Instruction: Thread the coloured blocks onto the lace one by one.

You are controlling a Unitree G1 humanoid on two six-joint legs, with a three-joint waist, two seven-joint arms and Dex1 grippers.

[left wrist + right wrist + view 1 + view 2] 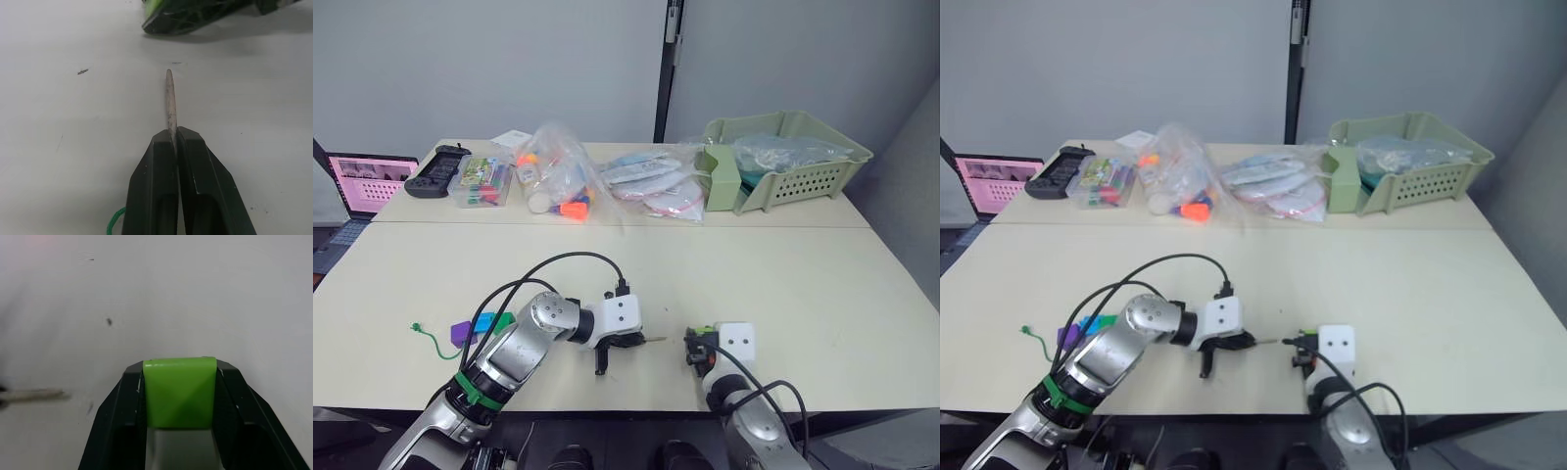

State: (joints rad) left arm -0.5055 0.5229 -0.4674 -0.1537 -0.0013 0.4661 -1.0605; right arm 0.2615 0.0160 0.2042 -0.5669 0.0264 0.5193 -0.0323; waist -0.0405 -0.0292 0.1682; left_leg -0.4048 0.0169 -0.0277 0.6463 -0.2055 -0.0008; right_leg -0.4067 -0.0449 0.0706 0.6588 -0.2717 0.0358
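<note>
Both sets of jaws are clamped. Closed together, the left gripper (176, 142) pinches the stiff pale tip of the lace (169, 100), a thin tapered stick pointing across the bare table toward the right gripper (178, 382), whose 2 black fingers squeeze a lime green block (180, 391) with smooth glossy plastic faces.

From the head camera, going left to right along the near edge of the cream matte table (822, 294): the lace's thin green string lies curled, then a purple block (461, 332), a bright blue block (488, 321) and a dark green block (505, 320) sit touching in a row beside the left arm.

A second table butts against the first at the back. On it, left to right, are an open laptop (372, 183), a black controller (435, 172), a clear box of coloured pieces (481, 182), crinkled clear plastic bags (558, 176) and a pale green slotted basket (783, 162). Plain grey walls stand behind.
</note>
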